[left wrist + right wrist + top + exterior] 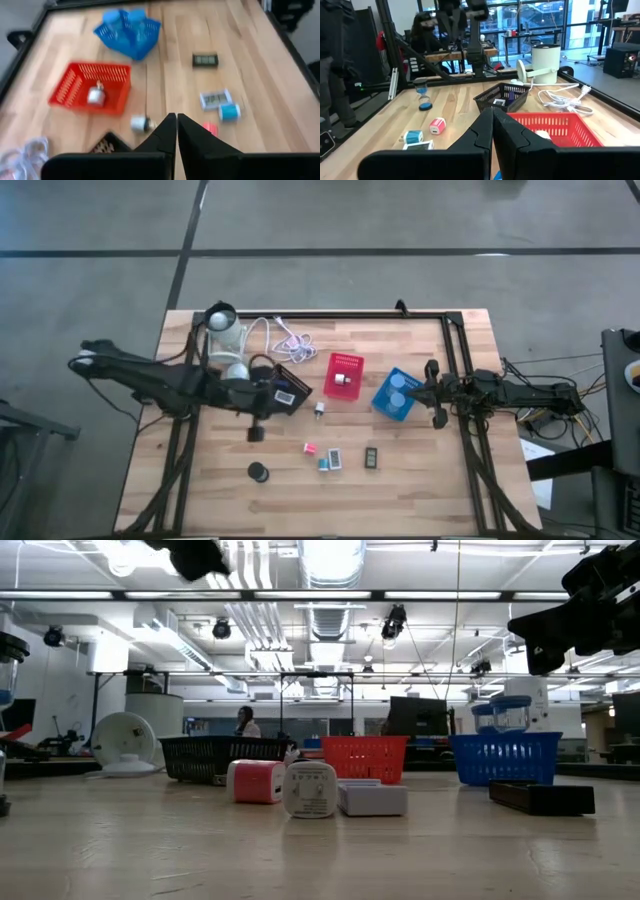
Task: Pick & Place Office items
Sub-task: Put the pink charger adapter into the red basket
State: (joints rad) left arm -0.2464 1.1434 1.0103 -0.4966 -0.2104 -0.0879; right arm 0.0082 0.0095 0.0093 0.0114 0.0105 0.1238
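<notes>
Left gripper [176, 131]: you have it above the table just beside the black bin, on the side away from the red bin, fingers pressed together and pinching nothing.
Right gripper [492, 125]: yours hangs just past the blue bin, on the side away from the red bin, fingers pressed together, empty.
Red bin [343, 376]: take this as your landmark near the table's middle; a small white and dark item [341, 379] lies inside it.
Blue bin [396, 394]: just beside the red bin toward the right arm; two pale-blue round pieces [402, 383] sit in it.
Black bin [286, 383]: near the red bin toward the left arm, with something white and dark inside that you cannot make out.
Small silver item [319, 410]: on the wood between the black bin and the red bin, just off the red bin's near corner.
Pink block [310, 448]: in front of the red bin, well apart from it.
Teal block [324, 464]: just beside the pink block, farther from the red bin.
White block [336, 459]: touching or nearly touching the teal block.
Black block [371, 457]: in the same row, more under the blue bin's side.
Black disc [258, 471]: farthest out from the red bin, on the left arm's side.
Lamp [226, 330]: at the far edge beyond the black bin, its white cable [285, 338] trailing toward the red bin.
</notes>
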